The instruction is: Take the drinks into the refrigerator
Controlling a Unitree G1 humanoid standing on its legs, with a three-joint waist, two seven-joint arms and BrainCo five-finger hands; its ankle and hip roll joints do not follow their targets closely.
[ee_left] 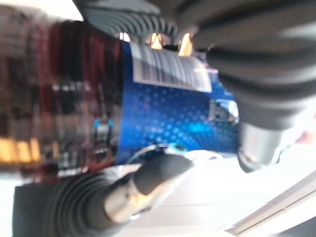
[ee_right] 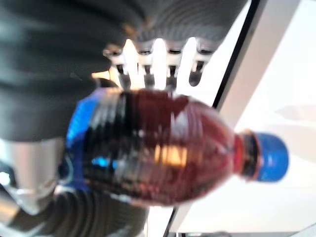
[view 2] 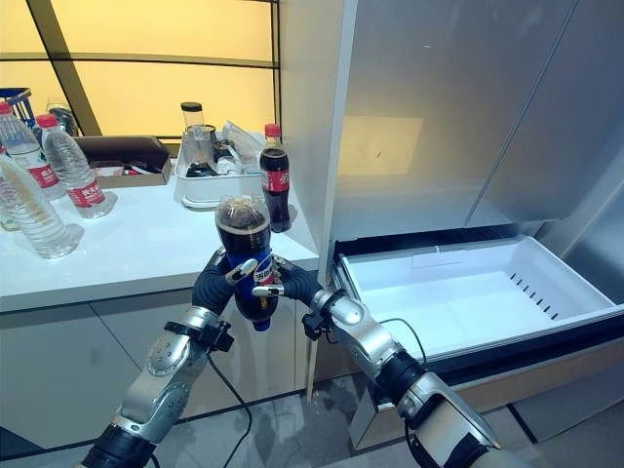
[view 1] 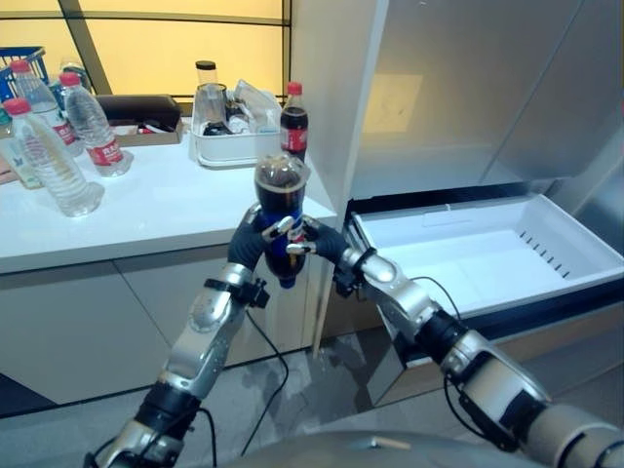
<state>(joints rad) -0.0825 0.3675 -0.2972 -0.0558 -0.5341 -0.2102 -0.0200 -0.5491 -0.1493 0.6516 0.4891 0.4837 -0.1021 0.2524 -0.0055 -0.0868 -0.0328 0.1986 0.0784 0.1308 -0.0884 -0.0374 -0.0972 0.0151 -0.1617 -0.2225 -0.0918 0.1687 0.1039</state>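
A cola bottle with a blue label (view 1: 281, 190) is held in the air just off the counter's front corner, base up and blue cap (ee_right: 270, 156) pointing down. My left hand (view 1: 249, 244) has its fingers curled round it from the left. My right hand (view 1: 327, 242) is open against it from the right. The left wrist view has the blue label (ee_left: 173, 113) close between thumb and fingers. To the right, the refrigerator's white bottom drawer (view 1: 439, 219) stands pulled open below its grey doors (view 1: 458, 88).
On the white counter (view 1: 166, 205) stand a red-capped cola bottle (view 1: 293, 122) near the fridge side, a white tray of jars (view 1: 229, 148) and several red-capped water bottles (view 1: 49, 156) at the left. The drawer juts out over the floor.
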